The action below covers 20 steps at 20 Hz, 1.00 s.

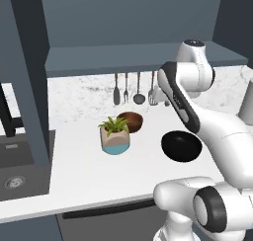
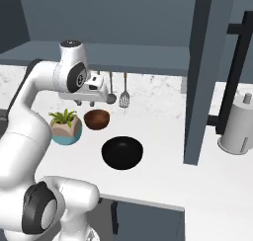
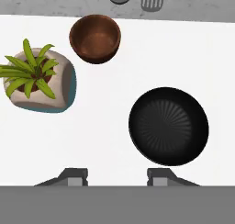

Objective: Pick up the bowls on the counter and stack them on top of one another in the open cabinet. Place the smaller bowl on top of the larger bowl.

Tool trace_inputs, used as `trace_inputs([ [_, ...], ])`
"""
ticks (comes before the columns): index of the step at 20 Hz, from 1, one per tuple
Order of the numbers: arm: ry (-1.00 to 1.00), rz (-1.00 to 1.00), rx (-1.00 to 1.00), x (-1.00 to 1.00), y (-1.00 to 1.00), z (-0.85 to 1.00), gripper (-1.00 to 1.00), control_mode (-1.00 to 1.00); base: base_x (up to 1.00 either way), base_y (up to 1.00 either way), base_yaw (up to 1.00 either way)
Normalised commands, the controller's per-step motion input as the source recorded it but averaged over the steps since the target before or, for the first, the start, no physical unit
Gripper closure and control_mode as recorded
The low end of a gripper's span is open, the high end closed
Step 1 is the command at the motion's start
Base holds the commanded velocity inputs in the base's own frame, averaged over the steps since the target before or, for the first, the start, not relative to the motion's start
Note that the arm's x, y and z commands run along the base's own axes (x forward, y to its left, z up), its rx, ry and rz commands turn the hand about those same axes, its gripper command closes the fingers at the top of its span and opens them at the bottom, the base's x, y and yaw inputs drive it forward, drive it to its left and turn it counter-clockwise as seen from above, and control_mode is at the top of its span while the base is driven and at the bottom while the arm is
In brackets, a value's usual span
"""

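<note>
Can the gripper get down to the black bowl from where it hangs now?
Probably yes. The gripper hangs open above the counter, and the black bowl sits in the open just ahead of its fingertips. The plant pot and brown bowl stand apart from it, leaving the way free.

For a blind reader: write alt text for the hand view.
Looking down at a white counter: a wide black bowl beside the open gripper, a smaller brown bowl beyond it, and a potted plant beside the brown bowl.
</note>
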Motion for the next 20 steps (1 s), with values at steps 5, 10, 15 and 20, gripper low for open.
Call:
trace_inputs([
  [5, -0.03, -0.04, 0.0, -0.04, -0.22, -0.22, -1.0, -1.0, 0.0, 0.0, 0.0],
  [10, -0.2, 0.0, 0.09, -0.24, -0.32, -0.31, -1.0, -1.0, 0.0, 0.0, 0.0],
  [15, -0.11, 0.0, 0.19, 0.29, -0.05, -0.34, -1.0, -1.0, 0.0, 0.0, 0.0],
  [20, -0.01, -0.05, 0.17, 0.87, 0.16, -0.16, -1.0, -1.0, 0.0, 0.0, 0.0],
])
